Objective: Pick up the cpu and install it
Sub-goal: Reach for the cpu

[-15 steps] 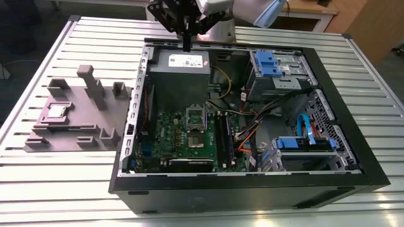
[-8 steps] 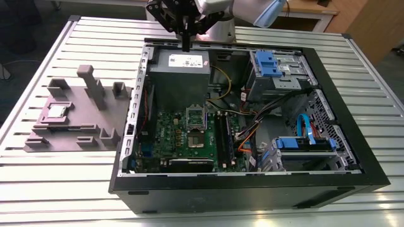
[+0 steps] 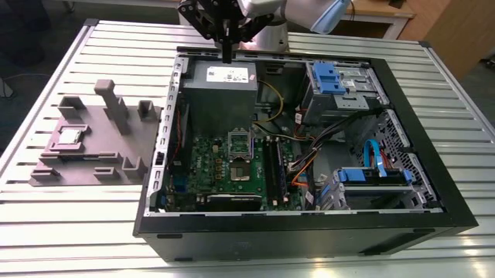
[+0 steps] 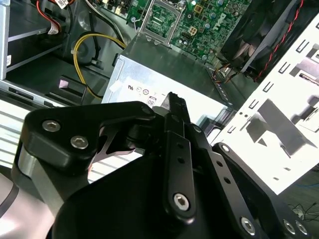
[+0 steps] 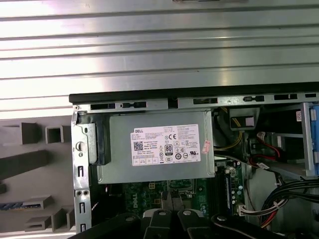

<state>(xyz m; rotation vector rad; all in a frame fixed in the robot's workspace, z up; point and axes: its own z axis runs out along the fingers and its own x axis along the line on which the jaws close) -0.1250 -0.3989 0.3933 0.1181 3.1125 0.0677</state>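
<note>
The cpu (image 3: 69, 136), a small silver-grey square chip, lies in a recess of the purple-grey tray (image 3: 85, 165) on the table, at the exterior view's left of the open computer case (image 3: 309, 231). The black gripper (image 3: 226, 57) hangs high over the case's rear edge, above the grey power supply box (image 3: 220, 87), far from the cpu. Its fingers (image 4: 174, 107) are pressed together with nothing between them. The open socket (image 3: 240, 155) sits on the green motherboard (image 3: 208, 174), and in the second wrist view the socket (image 4: 162, 15) lies beyond the power supply box (image 4: 164, 64).
The case holds blue drive brackets (image 3: 328, 78), a drive cage (image 3: 371, 179) and loose cables (image 3: 309, 156) at the exterior view's right. The tray carries upright blocks (image 3: 112, 107). The slatted metal table (image 3: 93, 231) surrounds the case, and the tray's edge (image 5: 30, 164) shows in the first wrist view.
</note>
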